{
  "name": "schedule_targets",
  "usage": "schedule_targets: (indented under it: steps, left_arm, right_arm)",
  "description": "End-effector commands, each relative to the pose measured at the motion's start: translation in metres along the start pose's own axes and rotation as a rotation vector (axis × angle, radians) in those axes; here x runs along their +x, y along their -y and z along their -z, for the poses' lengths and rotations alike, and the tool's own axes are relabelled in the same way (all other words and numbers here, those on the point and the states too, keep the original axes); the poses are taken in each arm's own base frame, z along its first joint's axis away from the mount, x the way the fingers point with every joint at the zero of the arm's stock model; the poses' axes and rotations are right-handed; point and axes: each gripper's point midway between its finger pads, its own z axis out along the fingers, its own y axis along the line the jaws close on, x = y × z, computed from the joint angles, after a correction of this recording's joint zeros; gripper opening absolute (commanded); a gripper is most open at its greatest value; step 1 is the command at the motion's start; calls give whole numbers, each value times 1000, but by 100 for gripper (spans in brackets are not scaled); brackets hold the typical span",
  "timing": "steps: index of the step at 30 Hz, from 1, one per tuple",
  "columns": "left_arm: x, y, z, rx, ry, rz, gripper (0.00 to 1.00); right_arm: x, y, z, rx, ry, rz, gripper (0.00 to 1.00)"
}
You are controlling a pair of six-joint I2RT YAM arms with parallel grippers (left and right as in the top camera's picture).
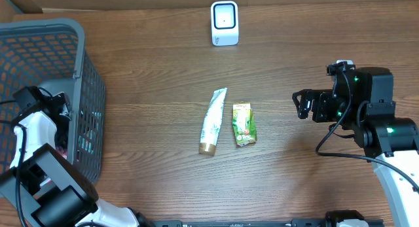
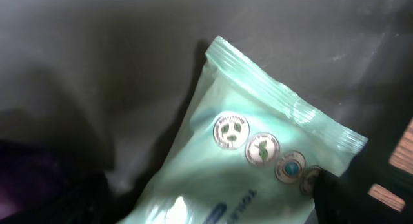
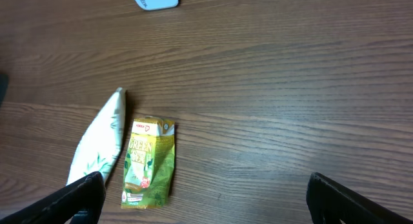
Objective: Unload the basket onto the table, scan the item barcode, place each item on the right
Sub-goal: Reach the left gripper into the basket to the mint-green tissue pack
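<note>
The left claw (image 2: 206,192) is down inside the basket (image 1: 91,103) at the left edge of the surface (image 1: 163,70), directly above a pale green packet (image 2: 245,166). Its jaws stand wide. One dark finger (image 2: 352,195) shows at the packet's lower right corner, and nothing appears gripped. The packet lies flat on the basket floor, with its crimped end seal up and a row of round printed badges across its face. No barcode shows on this side.

I judge this packet to be the item to scan. It looks light and soft, a filled film pack that will sag and flex if held by one end. The film is glossy, so probably slippery. The crimped seal is the flattest and stiffest part, but a pinch across the narrow body nearer the middle should carry it more level. The basket wall close by leaves little room.

The right claw (image 1: 299,104) hovers near the right edge, jaws wide and empty. A tube (image 1: 213,120) and a green pouch (image 1: 243,124) lie side by side mid-surface. The scanner (image 1: 224,22) stands at the far edge, well apart from the basket.
</note>
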Motion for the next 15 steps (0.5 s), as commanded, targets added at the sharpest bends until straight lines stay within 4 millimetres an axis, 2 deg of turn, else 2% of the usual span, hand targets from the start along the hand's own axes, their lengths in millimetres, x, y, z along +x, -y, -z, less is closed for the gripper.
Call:
schedule_targets:
  steps: [1,4,5,7,11,15]
  left_arm:
    - [18,5,-21,19,-81,-48,90]
    - [22,5,-28,23,-104,-46,73]
    - [23,5,-29,23,-105,-46,64]
    - [22,4,-30,22,-101,-46,39]
    - [18,4,-31,19,-86,-47,5]
    - [15,3,-29,14,-80,-47,4]
  right_arm:
    - [-12,-6,7,-13,34,21,100]
    - [-12,-6,7,-13,34,21,100]
    - [-12,-6,7,-13,34,21,100]
    - [-12,-6,7,-13,34,21,100]
    - [-12,-6,7,-13,34,21,100]
    - [-12,-6,7,-13,34,21,100]
